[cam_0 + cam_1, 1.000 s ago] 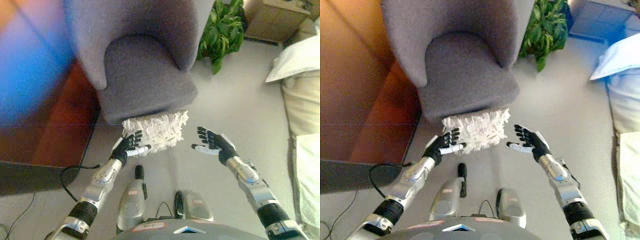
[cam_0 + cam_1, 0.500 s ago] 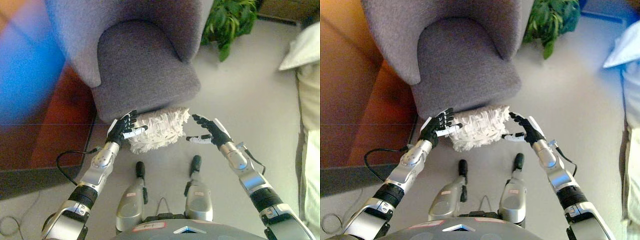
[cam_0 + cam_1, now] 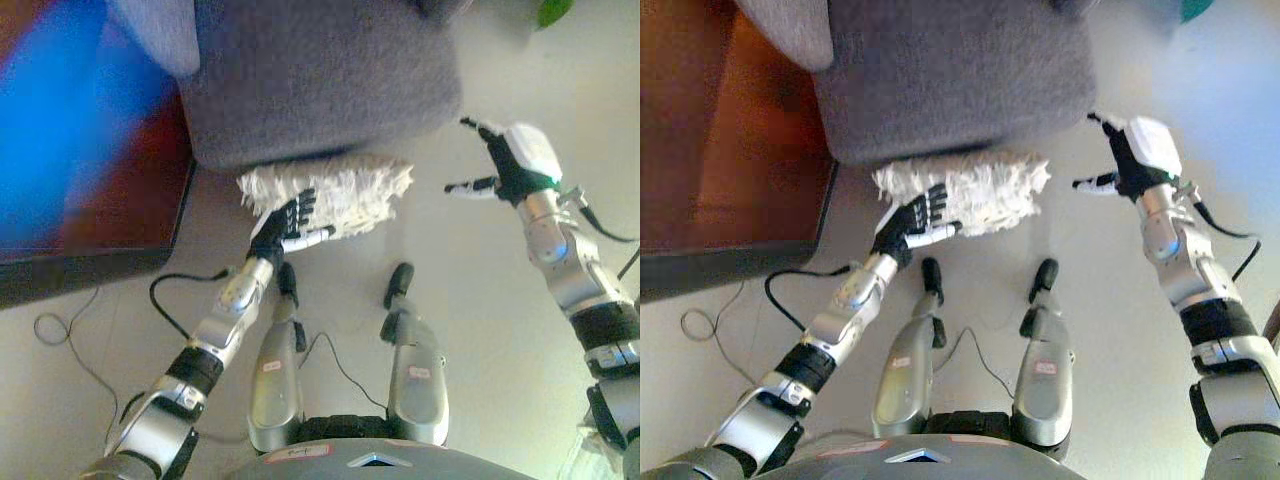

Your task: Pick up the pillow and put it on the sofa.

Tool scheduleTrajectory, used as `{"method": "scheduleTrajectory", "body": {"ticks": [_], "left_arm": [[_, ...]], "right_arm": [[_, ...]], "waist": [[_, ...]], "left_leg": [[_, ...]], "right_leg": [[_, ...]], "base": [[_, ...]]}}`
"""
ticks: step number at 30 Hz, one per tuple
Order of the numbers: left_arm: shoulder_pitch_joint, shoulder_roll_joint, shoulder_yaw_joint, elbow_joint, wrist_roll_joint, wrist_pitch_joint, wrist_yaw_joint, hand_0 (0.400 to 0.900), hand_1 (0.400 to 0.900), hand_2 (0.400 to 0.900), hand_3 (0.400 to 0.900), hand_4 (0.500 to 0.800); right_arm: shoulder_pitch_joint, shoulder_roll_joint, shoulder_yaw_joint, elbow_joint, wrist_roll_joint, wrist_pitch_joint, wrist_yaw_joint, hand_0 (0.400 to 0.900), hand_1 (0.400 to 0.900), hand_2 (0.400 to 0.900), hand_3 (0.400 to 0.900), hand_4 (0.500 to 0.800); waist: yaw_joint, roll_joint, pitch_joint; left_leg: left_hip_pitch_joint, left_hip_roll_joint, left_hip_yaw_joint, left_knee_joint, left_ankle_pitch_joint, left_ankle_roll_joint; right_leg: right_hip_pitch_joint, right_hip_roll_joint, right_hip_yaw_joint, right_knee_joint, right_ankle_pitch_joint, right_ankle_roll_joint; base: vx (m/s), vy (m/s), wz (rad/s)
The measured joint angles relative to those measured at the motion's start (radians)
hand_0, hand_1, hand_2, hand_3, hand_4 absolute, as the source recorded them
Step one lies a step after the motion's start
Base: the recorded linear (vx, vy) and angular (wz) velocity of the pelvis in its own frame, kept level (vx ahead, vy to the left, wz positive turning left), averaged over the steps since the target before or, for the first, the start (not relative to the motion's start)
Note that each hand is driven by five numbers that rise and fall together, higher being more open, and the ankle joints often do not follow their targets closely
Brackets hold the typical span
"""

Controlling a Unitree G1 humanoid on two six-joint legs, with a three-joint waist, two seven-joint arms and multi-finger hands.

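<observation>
Pillow (image 3: 335, 193) at left hand (image 3: 283, 229) fingertips: white, shaggy, tufted cloth. Sofa (image 3: 310, 75) beyond it: grey matt woven fabric. Floor (image 3: 480, 300) under right hand (image 3: 505, 165): pale, smooth, faint sheen.

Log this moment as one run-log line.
pillow: floor, against sofa front | left hand: open, above pillow | right hand: open, apart from pillow | lifted: no

the pillow (image 3: 330, 195) is white and shaggy, the sofa (image 3: 310, 80) is grey, and the floor (image 3: 480, 330) is pale grey.
</observation>
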Motion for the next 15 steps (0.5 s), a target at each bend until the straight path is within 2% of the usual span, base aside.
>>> {"method": "scheduleTrajectory", "body": {"ticks": [2, 5, 10, 15], "left_arm": [[-0.034, 0.006, -0.001, -0.001, -0.016, -0.002, 0.014, 0.900, 0.900, 0.900, 0.900, 0.800], [-0.070, 0.026, -0.012, -0.001, -0.018, -0.003, 0.036, 0.900, 0.900, 0.900, 0.900, 0.800], [-0.135, 0.040, -0.056, -0.001, -0.024, -0.004, 0.046, 0.900, 0.900, 0.900, 0.900, 0.800], [-0.161, 0.049, -0.063, -0.006, -0.026, -0.008, 0.060, 0.900, 0.900, 0.900, 0.900, 0.800]], "right_arm": [[-0.032, 0.000, 0.019, 0.001, -0.018, -0.002, -0.009, 0.900, 0.900, 0.900, 0.900, 0.800], [-0.096, 0.000, 0.085, 0.022, -0.031, -0.003, -0.022, 0.900, 0.900, 0.900, 0.900, 0.800], [-0.232, 0.002, 0.131, 0.131, -0.030, 0.015, -0.046, 0.900, 0.900, 0.900, 0.900, 0.800], [-0.344, -0.001, 0.169, 0.212, -0.024, 0.020, -0.071, 0.900, 0.900, 0.900, 0.900, 0.800]], "waist": [[0.004, -0.006, 0.007], [0.006, -0.016, 0.019], [0.006, -0.036, 0.032], [0.002, -0.041, 0.035]], "left_leg": [[-0.079, -0.021, -0.007, 0.037, -0.004, 0.007], [-0.175, -0.032, -0.010, 0.088, -0.011, 0.011], [-0.336, -0.041, -0.017, 0.216, -0.045, 0.017], [-0.456, -0.041, -0.028, 0.356, -0.096, 0.021]], "right_leg": [[-0.091, -0.027, 0.037, 0.072, -0.026, 0.003], [-0.188, -0.043, 0.064, 0.130, -0.037, 0.000], [-0.330, -0.062, 0.097, 0.221, -0.056, -0.005], [-0.433, -0.074, 0.122, 0.313, -0.081, -0.014]], "base": [[-0.09, 0.000, 0.04], [-0.08, 0.015, 0.07], [-0.04, 0.022, 0.01], [-0.01, 0.022, 0.00]]}}
